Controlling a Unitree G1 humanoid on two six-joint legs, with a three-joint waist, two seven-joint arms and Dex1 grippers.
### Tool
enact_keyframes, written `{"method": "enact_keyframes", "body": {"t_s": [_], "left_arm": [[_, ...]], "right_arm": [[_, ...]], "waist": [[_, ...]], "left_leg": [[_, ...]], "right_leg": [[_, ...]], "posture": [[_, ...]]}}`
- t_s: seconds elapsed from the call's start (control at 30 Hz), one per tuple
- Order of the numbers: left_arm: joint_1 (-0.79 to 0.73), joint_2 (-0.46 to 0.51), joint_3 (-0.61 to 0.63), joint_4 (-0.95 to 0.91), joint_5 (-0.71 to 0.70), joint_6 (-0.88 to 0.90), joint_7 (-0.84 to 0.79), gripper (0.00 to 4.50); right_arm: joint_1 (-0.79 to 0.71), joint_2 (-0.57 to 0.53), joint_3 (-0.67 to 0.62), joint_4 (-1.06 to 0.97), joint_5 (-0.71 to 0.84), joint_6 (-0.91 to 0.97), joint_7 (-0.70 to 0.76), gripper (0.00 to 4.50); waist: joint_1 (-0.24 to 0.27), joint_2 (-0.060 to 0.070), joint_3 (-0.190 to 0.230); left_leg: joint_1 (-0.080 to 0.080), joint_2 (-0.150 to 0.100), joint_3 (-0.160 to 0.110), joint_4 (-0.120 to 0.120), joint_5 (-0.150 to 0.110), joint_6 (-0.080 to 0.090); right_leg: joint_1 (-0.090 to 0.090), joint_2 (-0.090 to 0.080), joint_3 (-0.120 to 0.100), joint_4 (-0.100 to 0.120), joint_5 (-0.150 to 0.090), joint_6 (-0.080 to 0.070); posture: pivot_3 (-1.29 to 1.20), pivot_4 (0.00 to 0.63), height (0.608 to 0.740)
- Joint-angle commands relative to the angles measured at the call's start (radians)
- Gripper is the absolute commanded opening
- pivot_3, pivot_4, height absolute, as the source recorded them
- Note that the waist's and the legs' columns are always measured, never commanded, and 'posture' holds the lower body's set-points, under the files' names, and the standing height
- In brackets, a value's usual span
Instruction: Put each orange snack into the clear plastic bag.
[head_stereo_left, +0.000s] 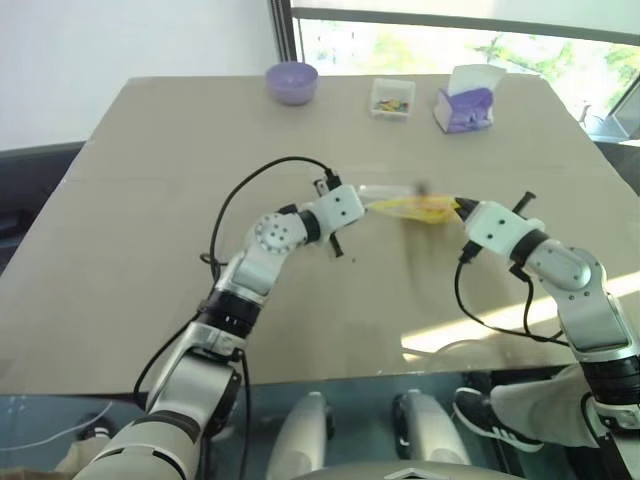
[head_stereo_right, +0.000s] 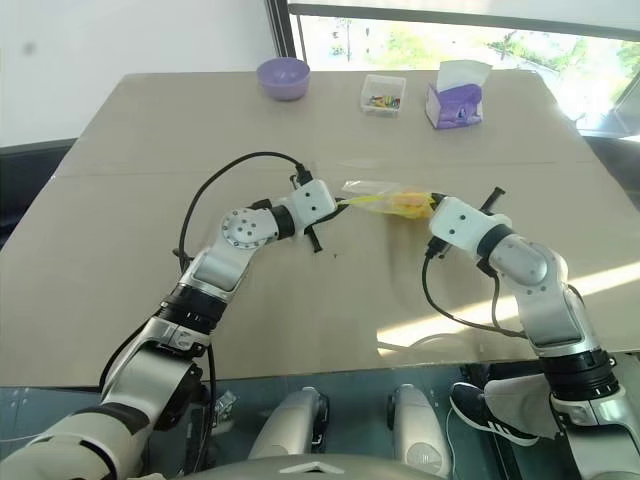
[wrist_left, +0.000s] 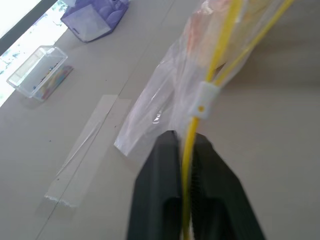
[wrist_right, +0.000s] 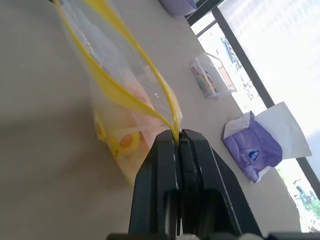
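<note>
The left gripper (wrist_left: 186, 150) has its two black fingers pinched together on the yellow zip strip of the clear plastic bag (wrist_left: 165, 95), the strip running up from between the fingertips past a small white slider; the right gripper (wrist_right: 179, 137) is likewise clamped tight on the same yellow strip at the bag's other end, where the two yellow edges part just beyond its fingertips. Between the two pairs of fingers the bag hangs stretched over the table (head_stereo_left: 150, 230), and the orange snack (wrist_right: 127, 122) sits inside it, showing as orange-yellow rounds through the film close beyond the right fingertips, with a pale peach patch of it further along toward the left ones. Just past the left fingers, a strip of clear tape (wrist_left: 82, 155) lies flat on the tabletop. Well beyond both grippers, near the far edge, stand a small clear box of colourful bits (head_stereo_left: 392, 97), a purple-and-white tissue box (head_stereo_left: 466, 102) with a white tissue standing out of its top and a small blue mark on its side too small to read, and a purple bowl (head_stereo_left: 291, 80). Only the tape lies between the fingers and these. The surface is matt beige with a bright patch of sunlight near the right arm; behind it runs a window with greenery outside and a white wall
</note>
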Motion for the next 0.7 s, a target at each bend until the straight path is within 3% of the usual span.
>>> {"method": "enact_keyframes", "body": {"t_s": [0.03, 0.1, 0.2, 0.3, 0.5, 0.7], "left_arm": [[-0.027, 0.006, 0.014, -0.036, -0.006, -0.015, -0.002, 0.05], [-0.025, 0.009, 0.014, -0.043, -0.005, -0.013, -0.003, 0.05], [-0.024, 0.010, 0.021, -0.065, -0.013, 0.005, -0.005, 0.00], [-0.027, 0.016, 0.032, -0.097, -0.022, 0.030, -0.009, 0.00], [-0.017, 0.039, 0.033, -0.162, -0.020, 0.042, -0.008, 0.00], [0.030, 0.064, 0.015, -0.232, 0.104, -0.080, 0.124, 0.00]], "right_arm": [[0.004, 0.000, -0.029, -0.041, 0.008, -0.008, -0.013, 0.00], [0.006, 0.004, -0.031, -0.040, 0.035, 0.008, 0.007, 0.00], [-0.002, 0.004, -0.046, -0.030, 0.025, 0.002, -0.022, 0.99], [0.010, -0.013, -0.052, -0.029, 0.019, 0.004, -0.020, 2.26], [0.089, -0.057, -0.126, -0.142, 0.155, 0.087, 0.090, 2.26], [0.162, -0.110, -0.170, -0.373, 0.343, 0.260, 0.212, 2.26]], "waist": [[0.000, 0.000, 0.000], [0.000, 0.000, 0.000], [0.001, 0.000, 0.000], [0.001, 0.000, 0.000], [0.002, 0.000, 0.000], [-0.001, 0.000, 0.000]], "left_leg": [[0.000, 0.000, 0.000, 0.000, 0.000, 0.000], [0.000, 0.000, 0.000, 0.000, 0.000, 0.000], [0.000, 0.000, 0.000, 0.000, 0.000, 0.000], [0.000, 0.000, 0.000, 0.000, 0.000, 0.000], [-0.001, 0.000, 0.000, 0.000, 0.000, 0.000], [-0.001, 0.000, -0.001, 0.000, 0.000, 0.000]], "right_leg": [[0.000, 0.000, 0.000, 0.000, 0.000, 0.000], [0.000, 0.000, 0.000, 0.000, 0.000, 0.000], [0.000, 0.000, 0.000, 0.000, 0.000, 0.000], [0.000, 0.000, 0.000, 0.000, 0.000, 0.000], [0.000, 0.000, 0.000, 0.000, 0.000, 0.000], [0.000, 0.000, -0.001, 0.000, 0.000, 0.000]], "posture": [[0.00, 0.150, 0.740], [0.00, 0.150, 0.740], [0.00, 0.150, 0.740], [0.00, 0.150, 0.740], [0.00, 0.150, 0.740], [0.00, 0.150, 0.740]]}}
